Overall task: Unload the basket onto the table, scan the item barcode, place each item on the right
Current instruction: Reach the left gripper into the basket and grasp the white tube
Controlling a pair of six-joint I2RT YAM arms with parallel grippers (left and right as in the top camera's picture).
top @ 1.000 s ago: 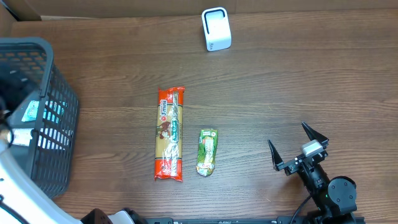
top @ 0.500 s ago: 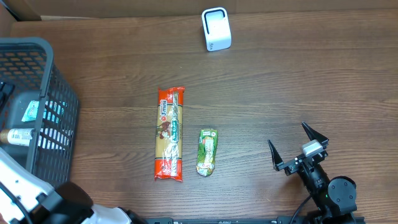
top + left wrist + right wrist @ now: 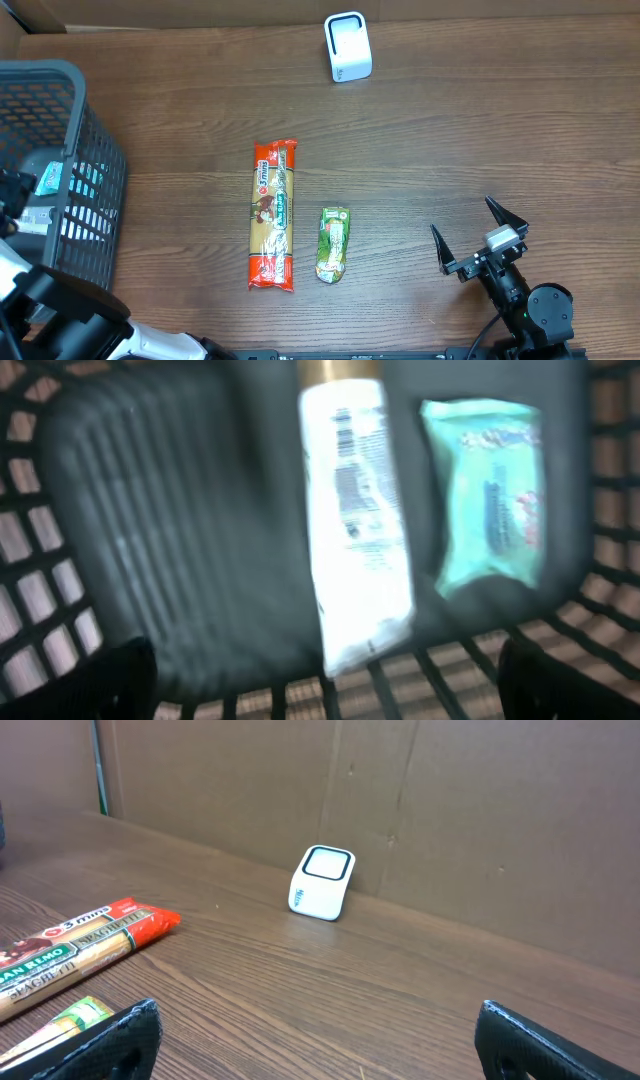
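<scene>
Probably white squeeze tube in basket (image 3: 150,530): soft, light, slick; pinch mid-body, barcode clear. Left gripper (image 3: 320,685) wide open above it; right gripper (image 3: 463,220) wide, empty.

Beneath the left claw (image 3: 335,680), matt dark plastic is seen on the basket (image 3: 150,530), soft film on the teal pack (image 3: 488,490). Ahead of the right claw (image 3: 335,1040), matt grained wood is shown on the table (image 3: 400,980), glossy film on the spaghetti pack (image 3: 90,935), smooth white plastic on the scanner (image 3: 322,882).
</scene>
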